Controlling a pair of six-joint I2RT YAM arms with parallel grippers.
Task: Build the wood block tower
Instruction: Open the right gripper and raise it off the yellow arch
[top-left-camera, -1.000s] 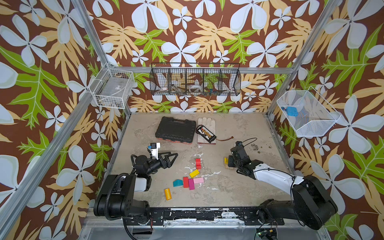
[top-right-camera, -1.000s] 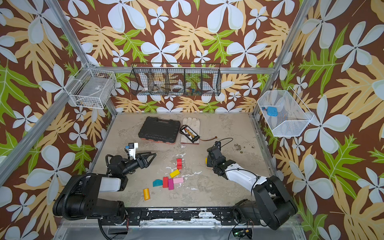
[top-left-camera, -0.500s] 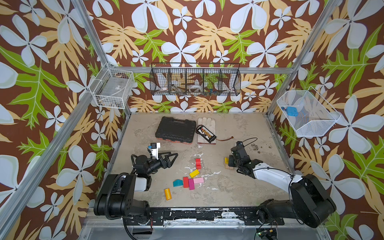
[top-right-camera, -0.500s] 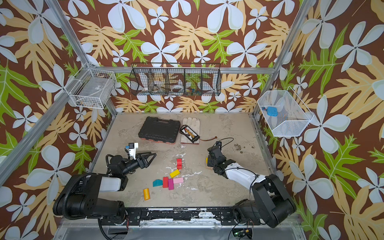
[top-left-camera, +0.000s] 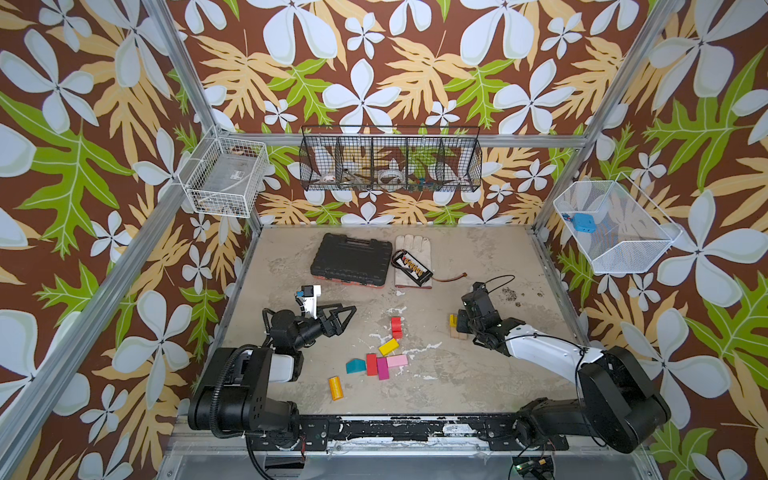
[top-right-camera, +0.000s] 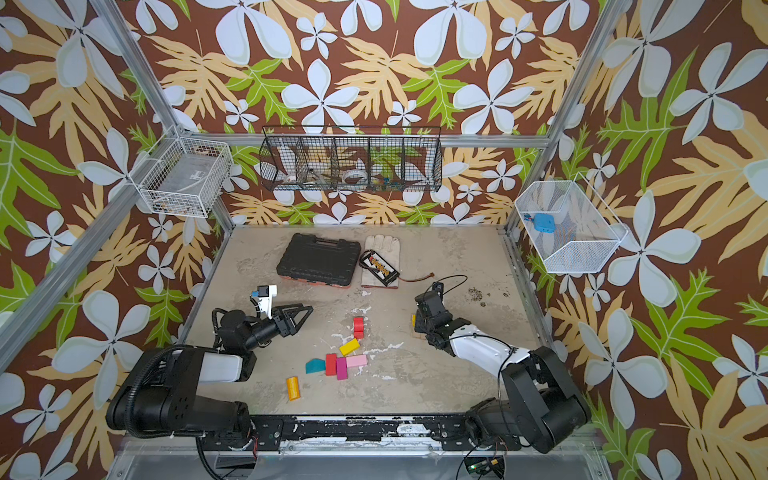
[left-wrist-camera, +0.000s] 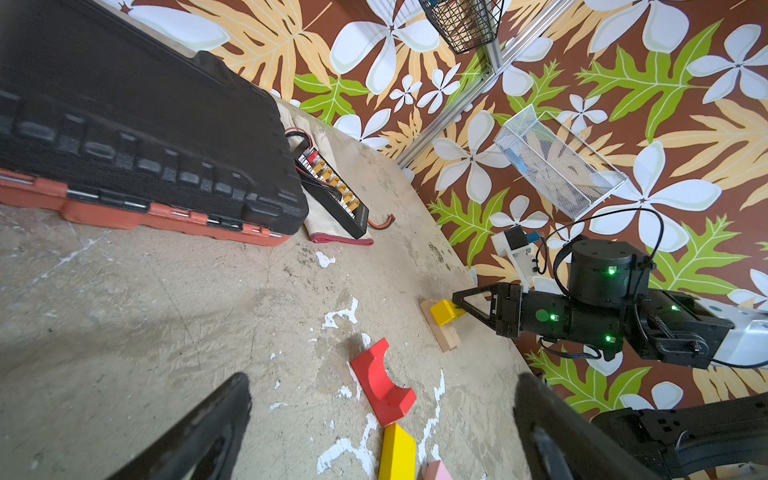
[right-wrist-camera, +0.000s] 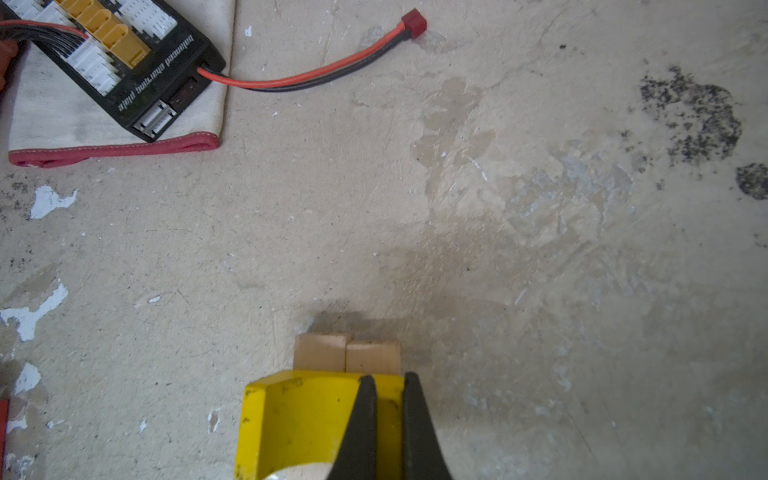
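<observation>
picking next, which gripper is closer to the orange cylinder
Left. The left gripper hovers open a little farther back than the orange cylinder; the right gripper is far to the right, at the yellow arch.

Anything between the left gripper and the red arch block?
Nothing visible. Bare tabletop lies between the open left gripper and the red arch block; the loose yellow block sits off to the side.

Far-right corner open, centre crowded
The black case (top-left-camera: 351, 259) and glove (top-left-camera: 413, 244) line the surface's (top-left-camera: 498, 249) far edge; loose blocks (top-left-camera: 382, 366) litter the middle.
</observation>
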